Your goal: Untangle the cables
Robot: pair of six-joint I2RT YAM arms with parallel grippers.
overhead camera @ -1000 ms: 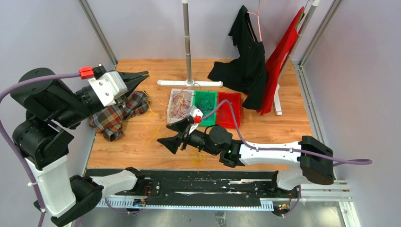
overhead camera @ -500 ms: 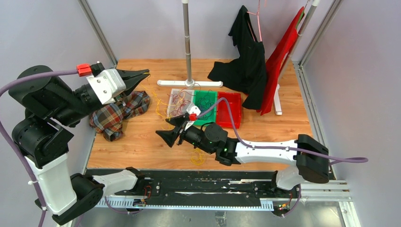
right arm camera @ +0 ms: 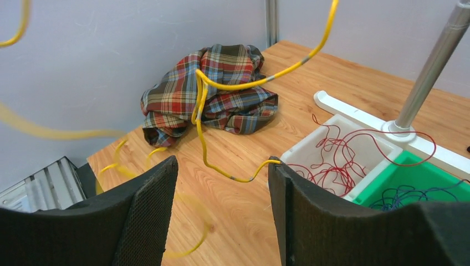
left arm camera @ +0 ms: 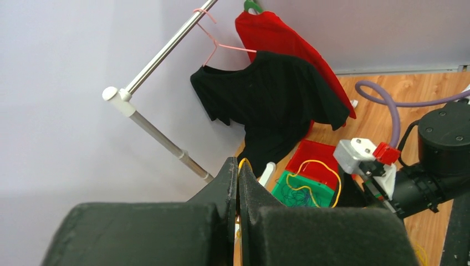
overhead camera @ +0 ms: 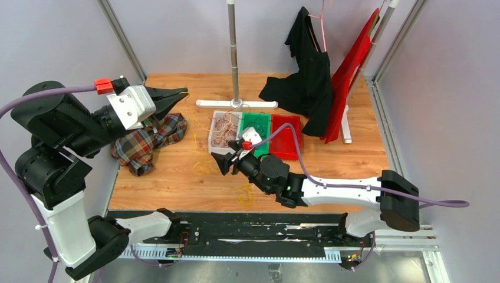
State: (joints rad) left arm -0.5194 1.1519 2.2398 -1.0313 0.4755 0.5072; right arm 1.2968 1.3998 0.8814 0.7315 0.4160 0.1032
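Cannot follow yellow cable (right arm camera: 198, 111) past top edge of right wrist view; at left, near lens, only out-of-focus smears. Cannot see its end, hidden between pressed-together fingers of left gripper (left arm camera: 238, 169). Too thin to trace from above.

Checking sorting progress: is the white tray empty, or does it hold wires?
Not empty: red wire strands lie coiled inside the white tray, a few loops rising over its rim.

It was a robot lab cell. Plain grey panels (overhead camera: 177, 29) and metal frame posts (overhead camera: 122, 38) enclosed the wooden counter (overhead camera: 354, 159).
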